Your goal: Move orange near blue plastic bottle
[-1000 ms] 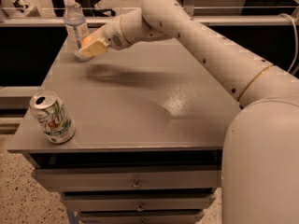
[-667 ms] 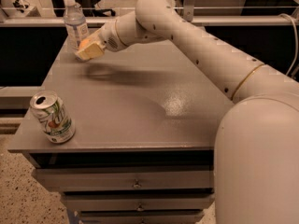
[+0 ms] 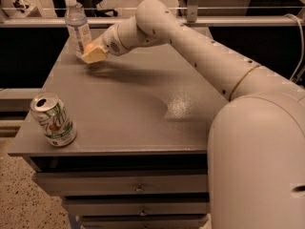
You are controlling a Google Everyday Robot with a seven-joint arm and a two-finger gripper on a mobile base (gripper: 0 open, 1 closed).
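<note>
The blue plastic bottle, clear with a white cap and pale label, stands upright at the far left corner of the grey table. My gripper reaches across the table from the right and hovers just above the tabletop, right beside the bottle's base. Its pale fingers are shut on the orange, of which only a small orange patch shows between them. The orange sits close to the bottle's lower right side.
A white-green soda can stands upright near the table's front left corner. My arm spans the table's right half. Drawers sit under the tabletop. A rail and dark gap lie behind the table.
My gripper with the orange has lowered slightly toward the tabletop. The bottle and the can have not moved.
</note>
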